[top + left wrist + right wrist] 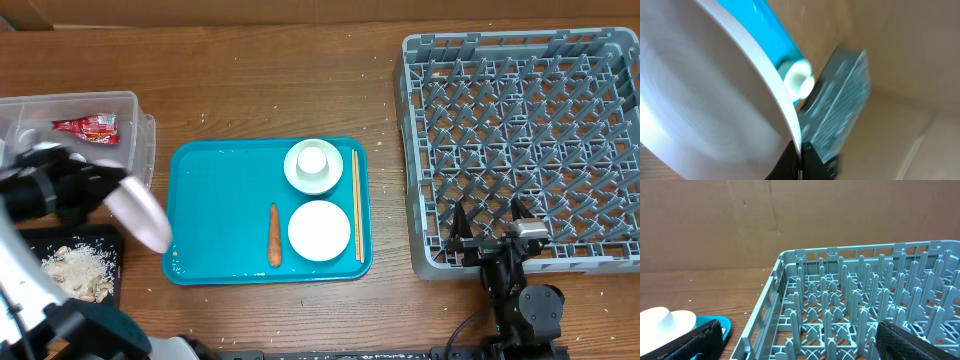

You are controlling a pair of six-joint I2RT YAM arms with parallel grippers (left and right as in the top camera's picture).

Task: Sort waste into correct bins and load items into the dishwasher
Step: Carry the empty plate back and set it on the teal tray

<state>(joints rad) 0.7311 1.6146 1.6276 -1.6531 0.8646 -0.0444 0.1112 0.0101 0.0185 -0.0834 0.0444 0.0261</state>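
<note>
Evidently loading is in hand: well left of the grey dish rack [525, 140], just left of the teal tray [220, 200], the white plate [140, 218] hangs tilted beside the black tray [35, 240] of crumbs [75, 270], and it next needs setting down on the teal tray. The left wrist view and the overhead both show the left gripper [801, 155] pinching its rim; the overhead shows the right gripper [490, 232] spread wide, empty, at the rack's near edge.

Soft, even light falls from above on the brown wooden table [260, 90], and shadows are faint. The large white round plate [140, 218] I hold is smeared by motion blur, worst in my left wrist view. My right wrist view is sharp; only the dark fingers [905, 342] of my right hand [800, 339] look soft.
</note>
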